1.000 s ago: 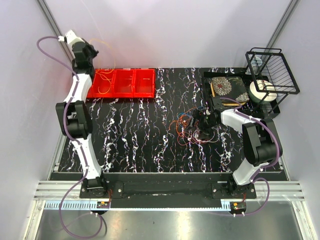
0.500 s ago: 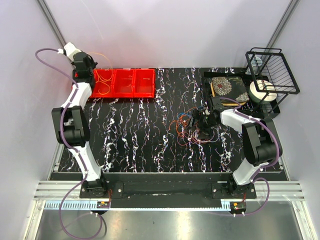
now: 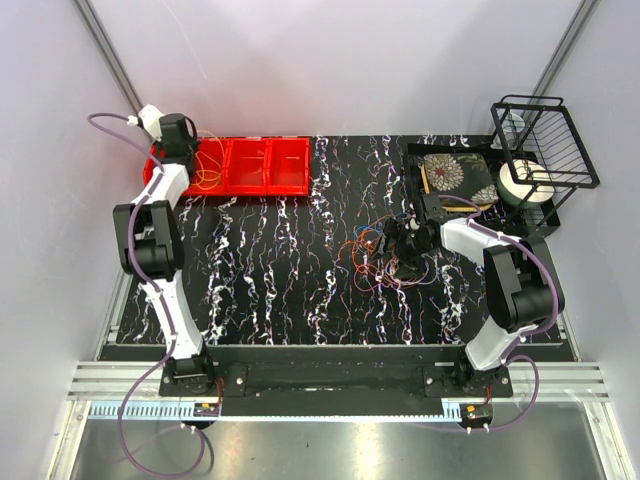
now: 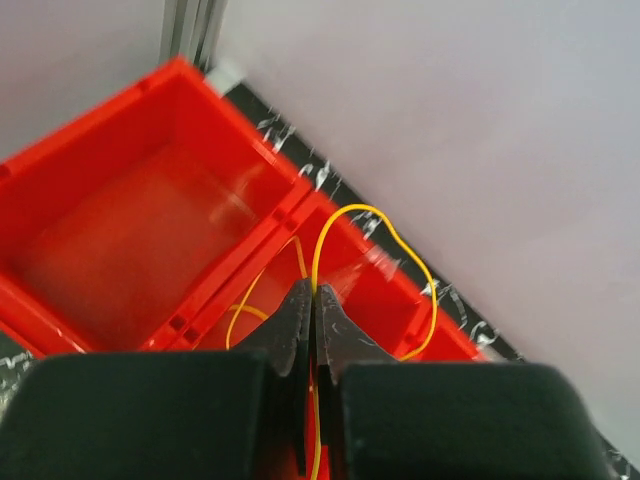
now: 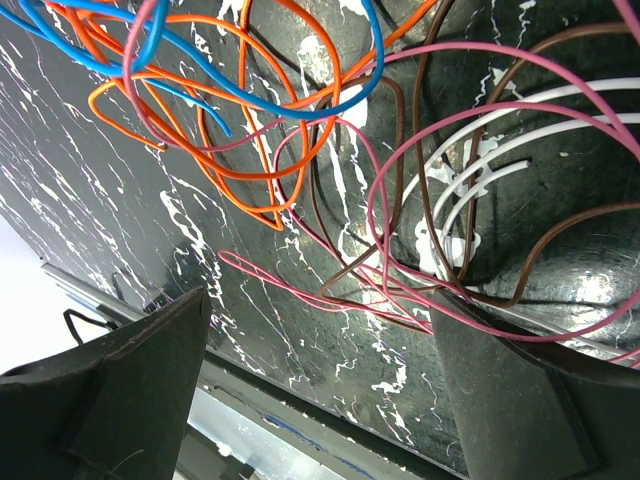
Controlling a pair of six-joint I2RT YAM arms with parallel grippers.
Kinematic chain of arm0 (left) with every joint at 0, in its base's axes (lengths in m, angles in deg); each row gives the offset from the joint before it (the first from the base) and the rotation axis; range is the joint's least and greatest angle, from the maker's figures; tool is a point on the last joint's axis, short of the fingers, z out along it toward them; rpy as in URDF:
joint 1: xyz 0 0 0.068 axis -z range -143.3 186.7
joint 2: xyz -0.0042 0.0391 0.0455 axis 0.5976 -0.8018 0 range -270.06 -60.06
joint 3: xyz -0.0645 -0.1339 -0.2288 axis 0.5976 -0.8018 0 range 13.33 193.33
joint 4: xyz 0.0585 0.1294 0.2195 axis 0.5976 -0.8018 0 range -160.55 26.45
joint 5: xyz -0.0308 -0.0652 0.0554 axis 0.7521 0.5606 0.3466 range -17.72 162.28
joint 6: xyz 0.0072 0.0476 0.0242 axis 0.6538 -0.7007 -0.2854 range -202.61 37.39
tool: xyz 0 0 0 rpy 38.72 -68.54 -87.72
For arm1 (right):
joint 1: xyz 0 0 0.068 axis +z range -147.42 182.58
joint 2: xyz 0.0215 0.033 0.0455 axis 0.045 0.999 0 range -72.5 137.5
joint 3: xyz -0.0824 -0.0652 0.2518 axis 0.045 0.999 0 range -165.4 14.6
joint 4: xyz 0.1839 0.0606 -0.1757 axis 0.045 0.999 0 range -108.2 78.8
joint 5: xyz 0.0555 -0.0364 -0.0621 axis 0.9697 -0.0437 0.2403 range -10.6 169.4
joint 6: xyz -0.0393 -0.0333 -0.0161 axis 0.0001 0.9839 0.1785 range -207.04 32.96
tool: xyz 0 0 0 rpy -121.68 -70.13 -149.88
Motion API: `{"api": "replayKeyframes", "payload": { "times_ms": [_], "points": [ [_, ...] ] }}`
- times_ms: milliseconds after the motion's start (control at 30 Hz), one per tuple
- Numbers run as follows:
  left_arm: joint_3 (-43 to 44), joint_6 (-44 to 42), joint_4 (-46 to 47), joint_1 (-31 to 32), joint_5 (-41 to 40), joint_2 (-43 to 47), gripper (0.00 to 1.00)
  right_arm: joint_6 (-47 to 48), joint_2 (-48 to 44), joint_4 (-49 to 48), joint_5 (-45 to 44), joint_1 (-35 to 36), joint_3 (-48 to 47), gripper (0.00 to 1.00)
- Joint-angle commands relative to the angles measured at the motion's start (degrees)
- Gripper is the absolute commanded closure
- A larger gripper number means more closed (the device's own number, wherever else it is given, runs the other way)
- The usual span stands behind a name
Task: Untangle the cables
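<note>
While the tangle (image 3: 385, 262) lies toward 3 o'clock on the table, from above we see the left gripper (image 3: 188, 160) at 10 o'clock over the red bin (image 3: 270, 192), and the right gripper (image 3: 405, 245) down on the heap.

At the left wrist, the jaws are pinched together on a yellow cable (image 4: 360, 207). Its loop points toward 12 o'clock, with its long axis running from 6 to 12. We judge this strand separated and due for release into the bin.

At the right wrist, the fingers (image 5: 130, 390) stand wide apart over orange loops (image 5: 272, 222) and a blue strand (image 5: 375, 50). Next we need one free strand.
</note>
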Motion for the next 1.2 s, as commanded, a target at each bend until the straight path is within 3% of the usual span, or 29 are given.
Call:
{"api": "replayKeyframes", "payload": {
  "times_ms": [0,433,500,533,733,1033,1167],
  "points": [
    [5.5,3.0,-1.5,0.0,-0.4,-3.4,1.00,0.7,0.6,-0.6,0.5,0.6,-1.5,0.04],
    [24.4,4.2,-6.5,0.0,3.8,-17.8,1.00,0.8,1.1,-0.6,0.8,0.8,-1.4,0.04],
    [25.4,4.1,-7.0,-0.1,3.9,-17.8,0.94,0.8,1.2,-0.6,0.8,0.8,-1.4,0.04],
    [25.1,4.0,-7.3,0.0,4.0,-17.5,0.84,0.9,1.2,-0.6,0.8,0.8,-1.5,0.04],
    [20.9,3.2,-7.6,-0.4,4.0,-11.0,0.50,0.7,1.4,-0.7,1.2,1.0,-1.8,0.04],
    [17.6,2.4,-11.2,-0.2,6.2,1.9,0.47,0.6,-0.3,-0.6,0.7,1.4,-1.8,0.04],
    [11.3,3.6,-14.8,-0.1,6.3,9.1,0.47,0.7,-1.6,0.1,0.4,1.7,-2.1,0.04]
  ]
}}
